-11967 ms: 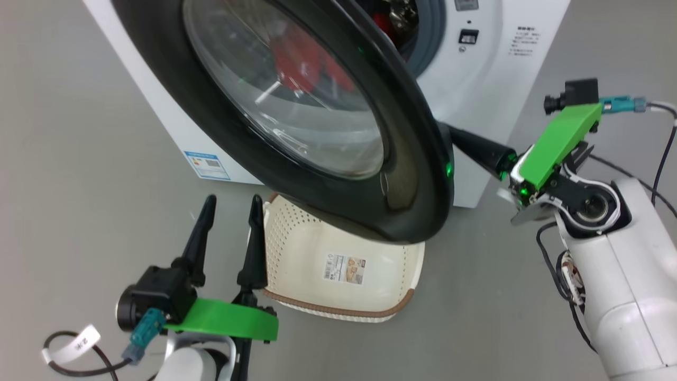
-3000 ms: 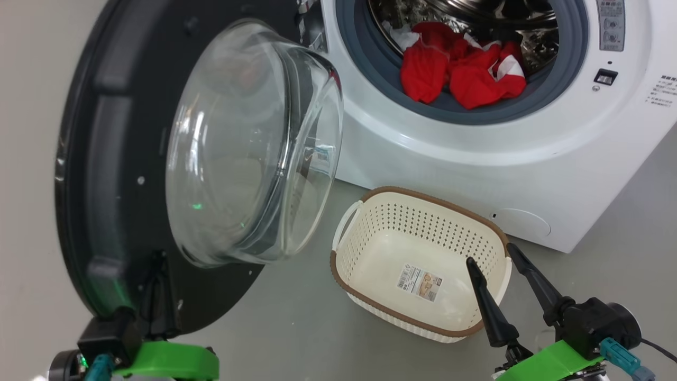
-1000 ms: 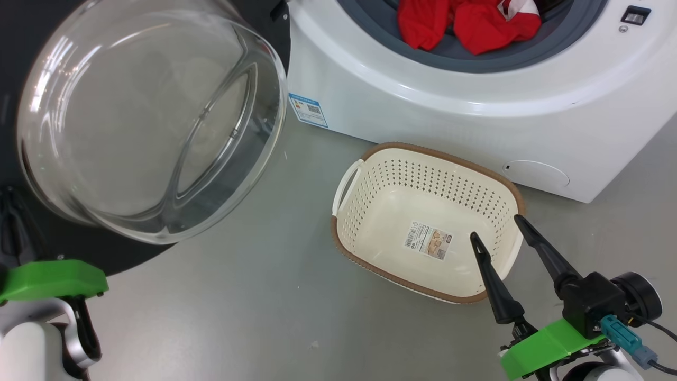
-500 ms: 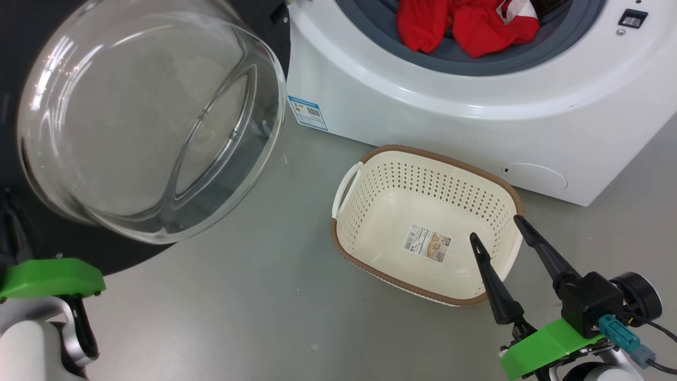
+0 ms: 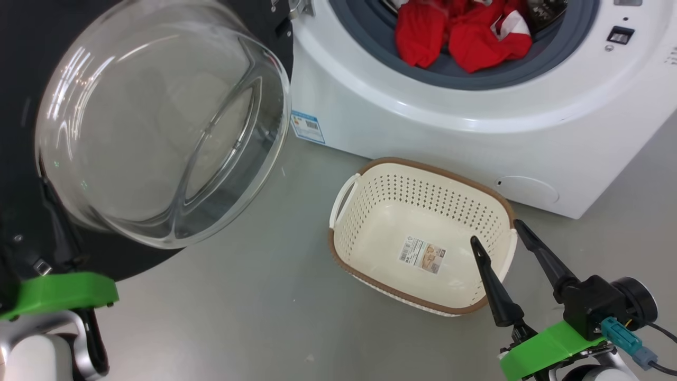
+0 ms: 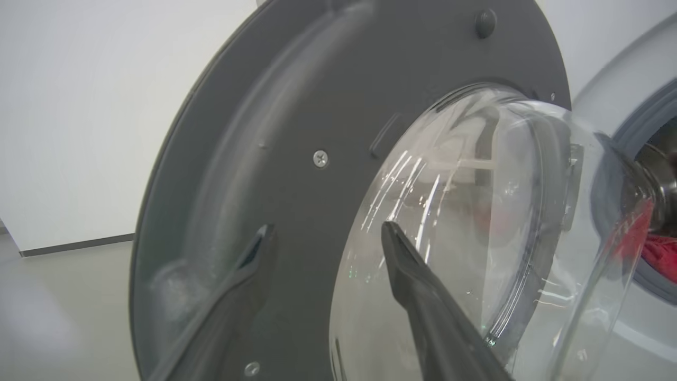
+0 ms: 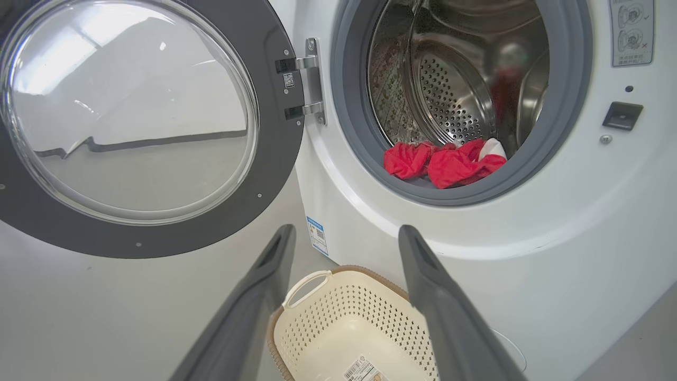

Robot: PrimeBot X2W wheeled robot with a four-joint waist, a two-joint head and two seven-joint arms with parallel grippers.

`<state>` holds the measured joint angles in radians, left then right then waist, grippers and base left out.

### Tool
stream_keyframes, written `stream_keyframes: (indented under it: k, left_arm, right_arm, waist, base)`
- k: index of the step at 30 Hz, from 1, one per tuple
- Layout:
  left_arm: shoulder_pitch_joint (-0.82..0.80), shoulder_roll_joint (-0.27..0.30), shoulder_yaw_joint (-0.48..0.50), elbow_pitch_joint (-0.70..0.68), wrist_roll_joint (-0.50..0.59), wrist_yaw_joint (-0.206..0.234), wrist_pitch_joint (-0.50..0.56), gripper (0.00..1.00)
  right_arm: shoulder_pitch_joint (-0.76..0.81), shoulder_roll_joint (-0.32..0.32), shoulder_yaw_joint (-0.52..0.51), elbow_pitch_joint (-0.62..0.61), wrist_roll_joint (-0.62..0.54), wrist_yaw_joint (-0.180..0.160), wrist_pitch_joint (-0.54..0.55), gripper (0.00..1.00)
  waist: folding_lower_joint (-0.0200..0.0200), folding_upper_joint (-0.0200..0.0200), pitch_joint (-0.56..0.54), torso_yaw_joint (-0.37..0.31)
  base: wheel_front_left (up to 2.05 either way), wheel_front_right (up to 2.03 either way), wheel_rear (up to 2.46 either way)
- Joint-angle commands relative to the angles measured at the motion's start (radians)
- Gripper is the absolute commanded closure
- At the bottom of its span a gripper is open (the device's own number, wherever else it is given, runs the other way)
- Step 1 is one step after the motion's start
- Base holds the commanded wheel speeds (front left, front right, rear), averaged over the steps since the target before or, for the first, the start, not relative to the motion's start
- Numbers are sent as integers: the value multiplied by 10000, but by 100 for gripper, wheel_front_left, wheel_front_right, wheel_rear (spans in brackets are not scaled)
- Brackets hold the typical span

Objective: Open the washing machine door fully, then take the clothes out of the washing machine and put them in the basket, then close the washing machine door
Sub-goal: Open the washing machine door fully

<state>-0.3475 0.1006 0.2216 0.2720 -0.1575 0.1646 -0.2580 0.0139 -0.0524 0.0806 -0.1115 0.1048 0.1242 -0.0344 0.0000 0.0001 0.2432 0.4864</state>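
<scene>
The white washing machine [image 5: 423, 121] stands with its door [image 5: 158, 121] swung wide to the left, glass bowl bulging outward. Red clothes [image 5: 460, 37] lie at the front of the steel drum, also in the right wrist view as clothes [image 7: 444, 164]. The cream basket [image 5: 439, 172] sits on the floor below the opening, with just a paper label inside. My left gripper [image 6: 328, 227] is open, close to the door's grey inner face beside the glass, nothing between its fingers. My right gripper [image 5: 496, 233] is open over the basket's near right corner, holding nothing.
Grey floor [image 5: 254, 307] spreads between the door and the basket. The open door takes up the left side. A blue label [image 5: 307, 127] marks the machine's lower left corner, and the hinge [image 7: 307, 84] shows left of the drum opening.
My left gripper has stayed open and is now beside the door's inner face. The head view has shifted slightly, showing more of the drum opening. The right gripper has moved lower and opened.
</scene>
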Motion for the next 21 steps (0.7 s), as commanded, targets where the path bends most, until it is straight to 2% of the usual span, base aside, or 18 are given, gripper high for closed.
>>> stream_keyframes:
  k: [1,12,15,21]
  left_arm:
    - [96,335,292,-444,77,-116,-38,0]
    - [923,-22,-414,-2548,-216,-808,189,0]
    - [1158,-94,-840,-3302,-411,-1177,389,0]
    - [1527,-183,-1408,-4032,-535,-1413,797,0]
  right_arm:
    - [-303,22,252,-188,137,65,-130,0]
    - [-213,22,-3,411,698,65,-835,0]
    - [-223,22,-39,663,880,65,-1126,0]
    - [-202,22,-173,1031,1038,65,-1597,0]
  waist:
    - [0,-1,-177,-150]
    - [0,-1,-851,-727]
    - [0,-1,-1072,-1024]
    - [0,-1,-1337,-1607]
  base:
    - [0,0,0]
    - [0,0,0]
    - [0,0,0]
    - [0,0,0]
